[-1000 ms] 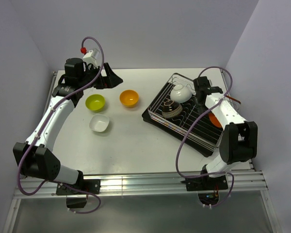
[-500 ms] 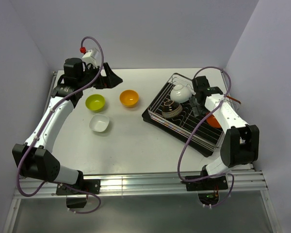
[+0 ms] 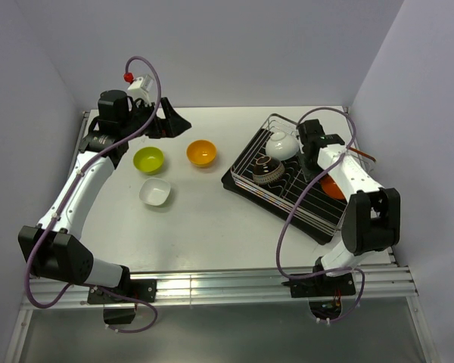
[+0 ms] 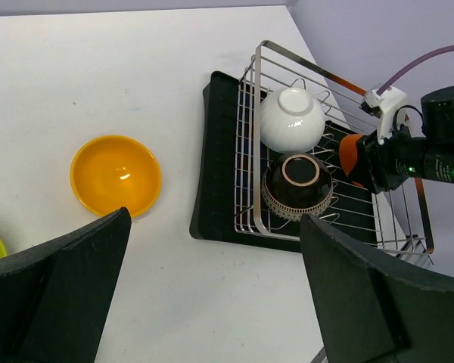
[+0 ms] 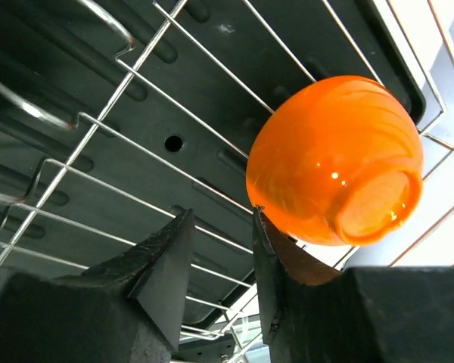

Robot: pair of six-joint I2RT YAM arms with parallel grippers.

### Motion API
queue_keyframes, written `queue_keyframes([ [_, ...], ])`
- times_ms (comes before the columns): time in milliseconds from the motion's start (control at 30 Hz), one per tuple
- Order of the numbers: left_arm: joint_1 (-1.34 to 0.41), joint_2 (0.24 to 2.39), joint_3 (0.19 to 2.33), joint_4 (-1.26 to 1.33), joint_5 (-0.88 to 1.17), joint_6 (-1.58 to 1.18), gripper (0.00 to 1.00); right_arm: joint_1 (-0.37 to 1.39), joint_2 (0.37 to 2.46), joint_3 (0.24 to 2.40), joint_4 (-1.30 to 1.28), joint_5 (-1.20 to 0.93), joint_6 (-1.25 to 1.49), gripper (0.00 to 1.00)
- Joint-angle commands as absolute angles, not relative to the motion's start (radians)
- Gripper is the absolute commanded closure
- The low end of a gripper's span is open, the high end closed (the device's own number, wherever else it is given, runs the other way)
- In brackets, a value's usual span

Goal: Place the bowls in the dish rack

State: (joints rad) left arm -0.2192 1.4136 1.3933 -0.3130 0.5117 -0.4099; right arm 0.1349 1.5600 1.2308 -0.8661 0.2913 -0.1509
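Enclosing table [image 3: 212, 223] and dish rack [image 3: 310, 208], lavender walls [image 3: 250, 53] rise.

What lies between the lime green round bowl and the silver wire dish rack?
A round orange bowl stands upright between the lime green bowl and the dish rack, in the top view.

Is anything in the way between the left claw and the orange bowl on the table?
No, nothing visible. The open left gripper hangs over the table, with only bare surface between it and the orange bowl. The lime green bowl sits off to one side.
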Motion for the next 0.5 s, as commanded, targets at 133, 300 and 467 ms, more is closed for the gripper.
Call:
queue_keyframes([
  [133, -0.213, 1.384, 1.388, -0.281, 0.531, -0.394, 0.01, 0.078, 1.612, 1.279, -0.859, 0.324, -0.172, 0.57],
  [300, -0.213, 1.387, 1.387, -0.278, 0.531, -0.397, 0.01, 0.066, 1.629, 1.263, -0.851, 0.379, -0.175, 0.55],
  [467, -0.21, 1.39, 1.393, -0.285, 0.523, -0.387, 0.01, 0.063, 1.643, 1.278, -0.857, 0.422, -0.167, 0.53],
])
